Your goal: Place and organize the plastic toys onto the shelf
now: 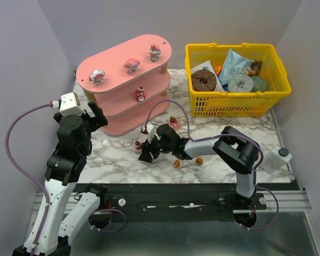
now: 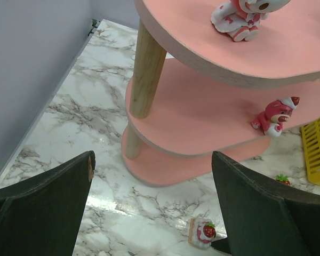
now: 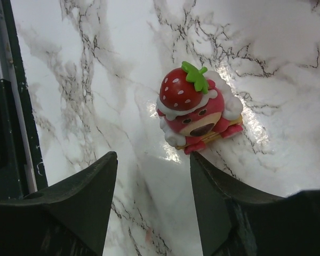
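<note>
1. right gripper [image 3: 153, 178]: jaws half spread, nothing between them. strawberry toy [image 3: 197, 109] lies just past the fingertips, on the table [image 3: 96, 64] in front of the shelf [image 1: 122, 58].
2. left gripper [image 2: 152, 176]: spread wide, empty, near the shelf's left end, apart from it.
3. three toys [image 1: 132, 65] on the shelf top, pink toy [image 2: 274, 114] at the middle board's edge.
4. small toys on the marble in front of the shelf. basket [image 1: 234, 104] to its right.
</note>
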`<state>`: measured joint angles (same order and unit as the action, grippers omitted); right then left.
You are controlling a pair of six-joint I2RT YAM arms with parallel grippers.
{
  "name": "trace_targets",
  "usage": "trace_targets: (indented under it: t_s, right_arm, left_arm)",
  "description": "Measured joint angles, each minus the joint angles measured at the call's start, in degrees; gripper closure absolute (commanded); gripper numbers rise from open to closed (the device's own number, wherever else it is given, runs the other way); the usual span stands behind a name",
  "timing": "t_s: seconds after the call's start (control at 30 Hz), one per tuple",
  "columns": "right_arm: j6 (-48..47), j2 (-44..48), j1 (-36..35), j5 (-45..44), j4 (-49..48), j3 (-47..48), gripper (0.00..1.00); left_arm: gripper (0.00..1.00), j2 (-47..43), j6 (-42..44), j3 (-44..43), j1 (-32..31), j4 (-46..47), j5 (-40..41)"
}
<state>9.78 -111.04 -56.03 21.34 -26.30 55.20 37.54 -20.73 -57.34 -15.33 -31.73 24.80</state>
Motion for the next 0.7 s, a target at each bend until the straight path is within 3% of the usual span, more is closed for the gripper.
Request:
trace_targets:
  t_s: [0.43,0.7]
  right_arm:
    - [2.6,-0.9,-0.1,2.2,-4.0,0.1,0.36]
    - [1.6,5.1,-0.1,-2.1,-2.2,-4.9,0.09]
  left_arm:
    - [0.01,0.0,0.0,0.3,0.3,0.4,0.0]
    - [0.01,-0.1,0.0,0.7,0.3,0.4,0.0]
